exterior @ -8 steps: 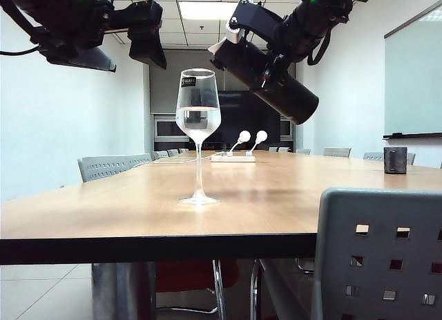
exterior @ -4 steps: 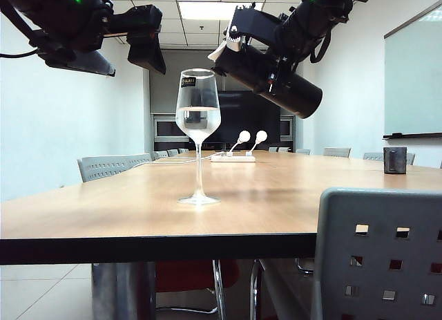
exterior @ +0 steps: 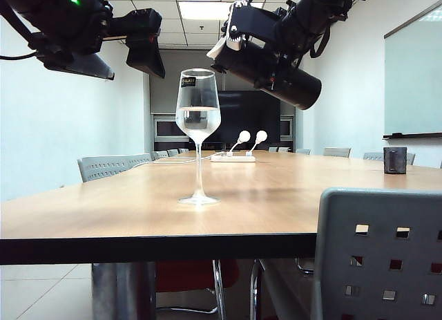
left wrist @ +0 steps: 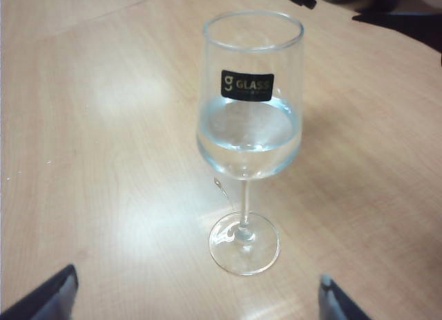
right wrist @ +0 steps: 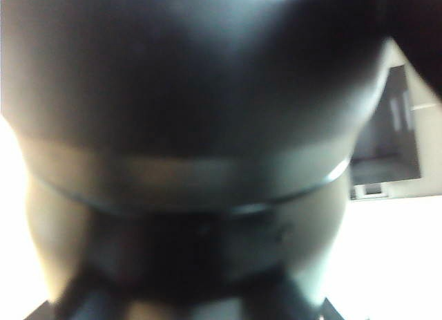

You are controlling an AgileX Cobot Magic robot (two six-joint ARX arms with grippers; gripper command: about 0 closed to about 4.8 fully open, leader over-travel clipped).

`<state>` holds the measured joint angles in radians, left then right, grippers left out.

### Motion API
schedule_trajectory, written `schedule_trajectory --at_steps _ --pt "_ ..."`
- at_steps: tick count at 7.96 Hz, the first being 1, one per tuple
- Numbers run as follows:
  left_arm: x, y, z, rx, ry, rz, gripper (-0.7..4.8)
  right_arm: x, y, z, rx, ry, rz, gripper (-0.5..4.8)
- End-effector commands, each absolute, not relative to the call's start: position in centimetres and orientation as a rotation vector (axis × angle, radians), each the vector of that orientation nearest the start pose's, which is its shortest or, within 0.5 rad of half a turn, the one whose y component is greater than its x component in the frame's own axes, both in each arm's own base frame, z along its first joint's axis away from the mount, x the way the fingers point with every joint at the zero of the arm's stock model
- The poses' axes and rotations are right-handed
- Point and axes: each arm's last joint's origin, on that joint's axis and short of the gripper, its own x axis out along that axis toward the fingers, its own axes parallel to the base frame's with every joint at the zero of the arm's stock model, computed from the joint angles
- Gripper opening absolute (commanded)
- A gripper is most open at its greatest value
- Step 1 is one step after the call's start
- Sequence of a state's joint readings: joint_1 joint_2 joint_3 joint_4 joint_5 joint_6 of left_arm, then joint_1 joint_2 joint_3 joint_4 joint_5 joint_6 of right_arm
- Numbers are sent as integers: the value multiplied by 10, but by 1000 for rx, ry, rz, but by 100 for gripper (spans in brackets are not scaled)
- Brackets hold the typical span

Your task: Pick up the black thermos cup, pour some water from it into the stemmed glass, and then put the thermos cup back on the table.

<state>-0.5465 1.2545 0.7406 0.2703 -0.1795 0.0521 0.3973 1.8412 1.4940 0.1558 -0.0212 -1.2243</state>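
Now black thermos cup [exterior: 276, 74] tipping from more upright angle toward level, spout end above and right of stemmed glass [exterior: 199, 119]. We see right claw [exterior: 266, 54] clamped on cup, high over worktop [exterior: 138, 202]. Glass roughly one-third full, upright near front edge. We judge pouring not yet done; setting cup down comes after. Left claw [left wrist: 197, 292] hovers left of glass, fingers wide apart, empty.

Matte black thermos cup [exterior: 280, 77]; clear stemmed glass [exterior: 198, 126] bearing a black label; light-wood desk [exterior: 138, 209] edged in dark band.
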Motion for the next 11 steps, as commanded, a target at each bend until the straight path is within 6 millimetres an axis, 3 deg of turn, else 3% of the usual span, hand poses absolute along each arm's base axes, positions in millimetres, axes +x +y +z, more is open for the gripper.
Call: schedule_trajectory --at_steps 1,11 --pt "237 -138 265 135 212 -372 479 399 169 336 -1301 -221 399 179" --pt "237 -138 265 129 217 -373 479 399 170 348 -1447 -368 300 165"
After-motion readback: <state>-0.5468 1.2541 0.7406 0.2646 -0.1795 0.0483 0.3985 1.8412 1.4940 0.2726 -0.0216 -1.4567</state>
